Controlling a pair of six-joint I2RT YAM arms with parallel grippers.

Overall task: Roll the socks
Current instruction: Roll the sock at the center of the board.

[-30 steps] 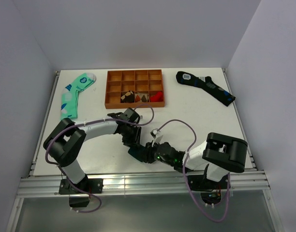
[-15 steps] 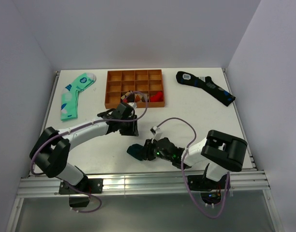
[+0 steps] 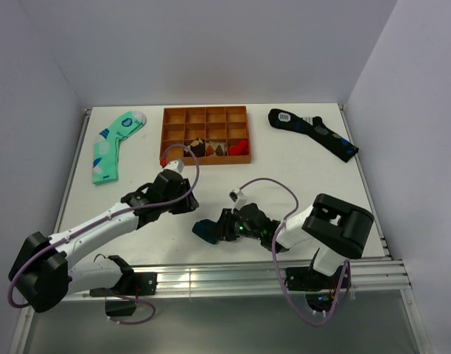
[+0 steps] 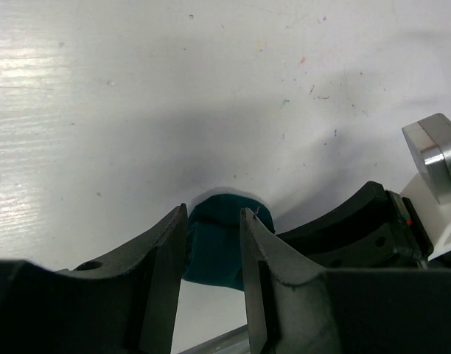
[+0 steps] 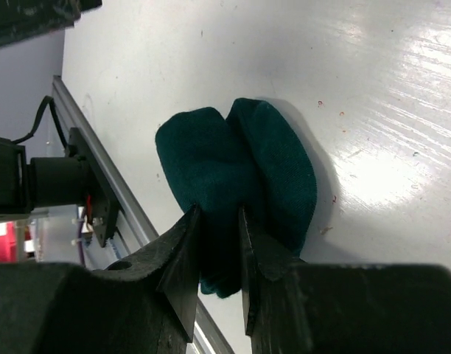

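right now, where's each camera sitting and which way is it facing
Top external: above and behind the robot, looking down on the table; left arm and right arm show, bases at the bottom.
Left wrist: on the left arm, facing the socks past its own open left gripper.
Right wrist: on the right arm, looking along its right gripper, shut on the socks.
Shared: all three show the socks; left wrist also catches the right gripper.
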